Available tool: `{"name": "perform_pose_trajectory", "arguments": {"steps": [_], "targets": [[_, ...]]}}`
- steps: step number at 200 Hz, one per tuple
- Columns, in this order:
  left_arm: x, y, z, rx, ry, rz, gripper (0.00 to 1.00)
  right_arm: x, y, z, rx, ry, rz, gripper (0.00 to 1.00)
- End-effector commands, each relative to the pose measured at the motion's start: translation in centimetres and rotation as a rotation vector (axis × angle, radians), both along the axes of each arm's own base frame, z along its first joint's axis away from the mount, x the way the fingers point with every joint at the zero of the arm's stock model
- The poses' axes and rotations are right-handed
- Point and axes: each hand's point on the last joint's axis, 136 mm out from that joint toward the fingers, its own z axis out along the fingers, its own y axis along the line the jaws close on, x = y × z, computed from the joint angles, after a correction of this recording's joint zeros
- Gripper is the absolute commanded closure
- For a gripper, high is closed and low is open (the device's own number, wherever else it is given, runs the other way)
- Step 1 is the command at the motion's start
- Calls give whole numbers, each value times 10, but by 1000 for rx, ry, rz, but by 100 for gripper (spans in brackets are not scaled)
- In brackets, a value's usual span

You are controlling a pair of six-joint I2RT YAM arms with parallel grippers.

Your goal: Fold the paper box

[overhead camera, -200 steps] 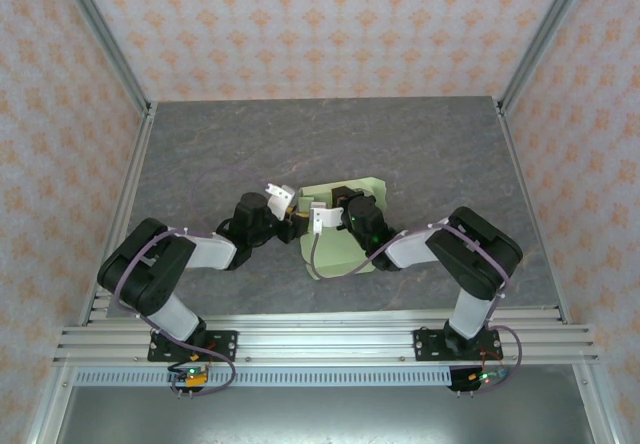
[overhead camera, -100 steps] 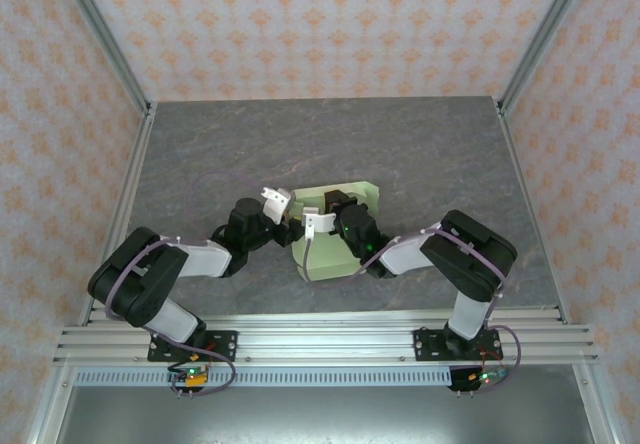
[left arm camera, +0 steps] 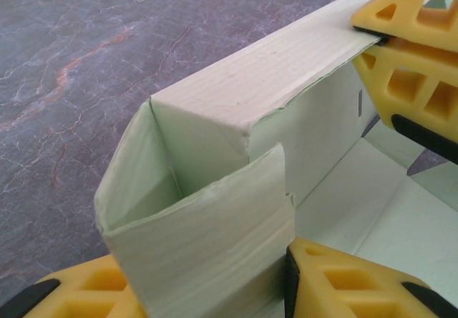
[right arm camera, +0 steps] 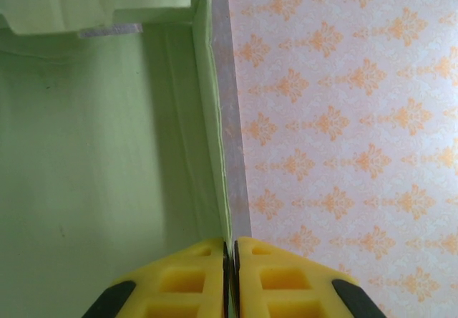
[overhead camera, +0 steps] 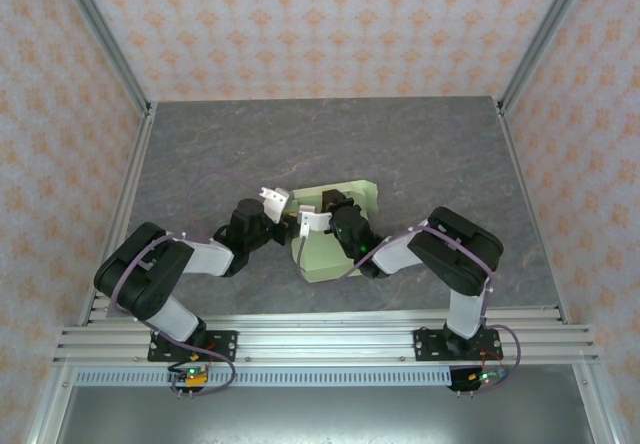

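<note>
- Now my right fingers (right arm camera: 179,278) clamp the paper box (right arm camera: 93,139) wall, standing it upright.
- My left fingers (left arm camera: 351,282) straddle its folded corner; grip I cannot tell.

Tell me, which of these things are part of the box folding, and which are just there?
In the job:
paper box
left end effector, straddling a folded corner
right end effector, pinching a side wall

Just there:
table
patterned walls
metal rails
</note>
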Motion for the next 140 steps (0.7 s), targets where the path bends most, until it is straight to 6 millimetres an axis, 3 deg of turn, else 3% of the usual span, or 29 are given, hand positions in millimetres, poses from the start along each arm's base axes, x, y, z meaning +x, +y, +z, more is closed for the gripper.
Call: {"name": "perform_pose_trajectory", "arguments": {"steps": [1,22,39,83,140], "targets": [[1,-17,19,-81,-46,-60,56,2,12,15,102,-14,-4,87],[-8,-13,25,-99,-46,-54,40,-1,15,15,94,5,19,87],[-16,-6,29,-80,-53,-45,34,-2,14,13,79,7,22,87],[-24,7,40,-48,-81,-16,33,-5,14,14,65,7,41,87],[-3,1,29,-74,-46,28,39,-11,13,13,50,22,68,83]]}}
